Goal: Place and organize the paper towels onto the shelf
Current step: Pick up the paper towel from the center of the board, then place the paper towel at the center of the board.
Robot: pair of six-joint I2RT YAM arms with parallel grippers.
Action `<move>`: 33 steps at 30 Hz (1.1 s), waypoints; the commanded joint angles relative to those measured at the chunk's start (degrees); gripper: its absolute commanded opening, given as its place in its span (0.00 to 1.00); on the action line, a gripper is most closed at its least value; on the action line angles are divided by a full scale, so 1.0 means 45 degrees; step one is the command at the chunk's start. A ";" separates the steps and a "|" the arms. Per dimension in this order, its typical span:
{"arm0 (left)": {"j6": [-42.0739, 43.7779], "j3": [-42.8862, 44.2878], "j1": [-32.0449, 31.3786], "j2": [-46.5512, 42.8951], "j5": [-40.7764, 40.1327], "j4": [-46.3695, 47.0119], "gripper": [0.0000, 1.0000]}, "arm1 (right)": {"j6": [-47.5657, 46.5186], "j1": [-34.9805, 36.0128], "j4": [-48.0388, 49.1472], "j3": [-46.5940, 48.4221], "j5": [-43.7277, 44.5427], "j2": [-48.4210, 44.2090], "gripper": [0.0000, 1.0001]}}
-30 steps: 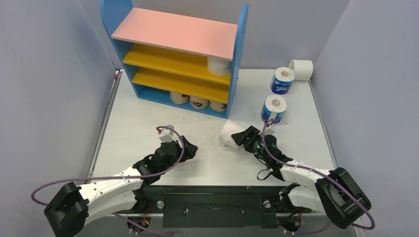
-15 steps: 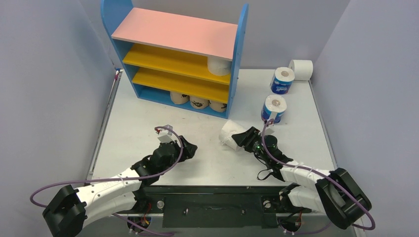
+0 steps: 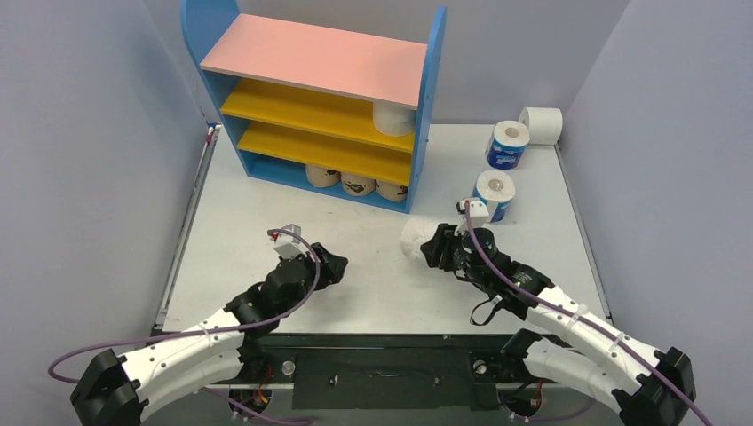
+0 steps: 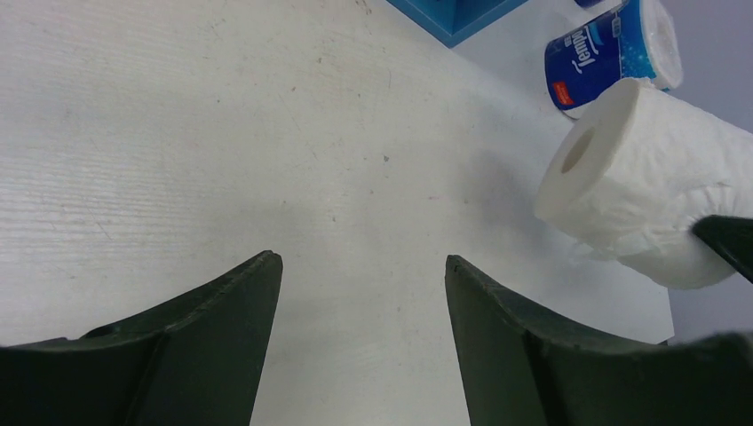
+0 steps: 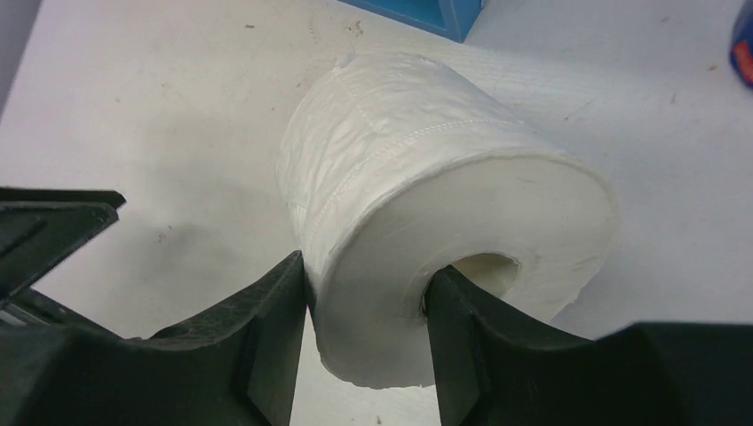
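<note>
Right wrist shows a tool finger (image 5: 455, 351) inside the white roll (image 5: 417, 169).

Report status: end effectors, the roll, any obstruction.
Right end effector shut on white roll, finger in core. Left end effector open, empty. Blue-wrapped roll close alongside.

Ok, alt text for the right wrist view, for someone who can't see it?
The right gripper pinches the wall of a plain white toilet paper roll, one black finger inside its hollow core, with a white tabletop behind.
</note>
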 commanded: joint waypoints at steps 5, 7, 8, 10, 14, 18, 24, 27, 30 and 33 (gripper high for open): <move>0.1218 0.0638 0.0171 -0.1833 -0.1569 -0.1491 0.66 | -0.3153 0.3360 -0.6792 0.4653 0.4273 0.1988 0.34; 0.1325 0.0691 0.0232 -0.2212 -0.1714 -0.1744 0.68 | -0.3388 0.4781 -0.7778 0.5628 0.5250 0.2938 0.34; 0.1348 0.0699 0.0242 -0.2424 -0.1746 -0.1844 0.69 | -0.3437 0.5111 -0.8342 0.6182 0.5580 0.3274 0.34; 0.1377 0.0674 0.0297 -0.2632 -0.1825 -0.1976 0.70 | -0.3603 0.5993 -0.9060 0.6893 0.6334 0.4549 0.34; 0.1247 0.0559 0.0337 -0.2851 -0.1838 -0.2174 0.70 | -0.4008 0.7101 -0.9467 0.7654 0.6285 0.5925 0.34; 0.1071 0.0366 0.0350 -0.2968 -0.1720 -0.2196 0.70 | -0.4478 0.7376 -0.9420 0.7928 0.5708 0.6857 0.35; 0.0964 0.0004 0.0358 -0.2932 -0.1534 -0.1848 0.71 | -0.5071 0.7525 -0.9171 0.7824 0.4433 0.7840 0.39; 0.0944 0.0006 0.0369 -0.2766 -0.1475 -0.1763 0.71 | -0.5168 0.7529 -0.8916 0.7653 0.4155 0.8074 0.39; 0.0913 -0.0059 0.0368 -0.2657 -0.1456 -0.1673 0.71 | -0.5210 0.7531 -0.8759 0.7503 0.3903 0.8176 0.39; 0.0852 -0.0124 0.0370 -0.2564 -0.1352 -0.1563 0.71 | -0.5232 0.7531 -0.8600 0.7429 0.3669 0.8330 0.40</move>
